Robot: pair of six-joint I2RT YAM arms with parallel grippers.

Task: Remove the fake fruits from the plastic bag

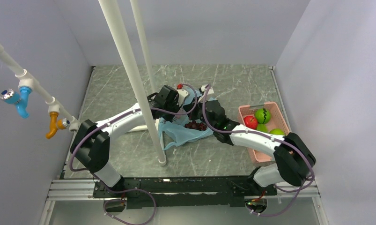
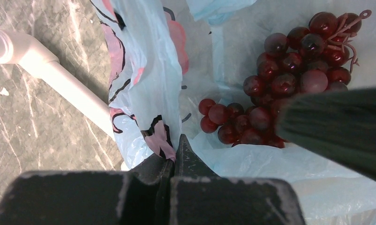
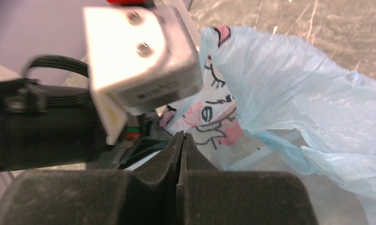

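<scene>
Ahead of left gripper [image 2: 173,153], clenched on plastic bag [image 2: 148,70] rim: grape bunch [image 2: 279,79] exposed on film, mouth open. Beside it, right gripper [image 3: 181,145] clenched; hold on film unclear.

Both arms meet over the plastic bag [image 1: 181,135] — grape bunch [image 1: 195,125] apparently inside.

We see a thin crinkly pale blue-green plastic bag [image 1: 183,133], printed with pink cartoon shapes outlined in black. Against the bag, the glossy plastic grape bunch [image 2: 279,84] is dark wine-red with a pinkish-brown stem. Right of the bag, a flat pink slotted plastic tray [image 1: 272,106] carries a round green plastic fruit [image 1: 262,115] crossed by a black zigzag, a round red plastic fruit [image 1: 250,122] and a round yellow-green plastic fruit [image 1: 277,132]. Under the bag, the stone-look tabletop [image 1: 232,84] is grey-green with white veins.
</scene>
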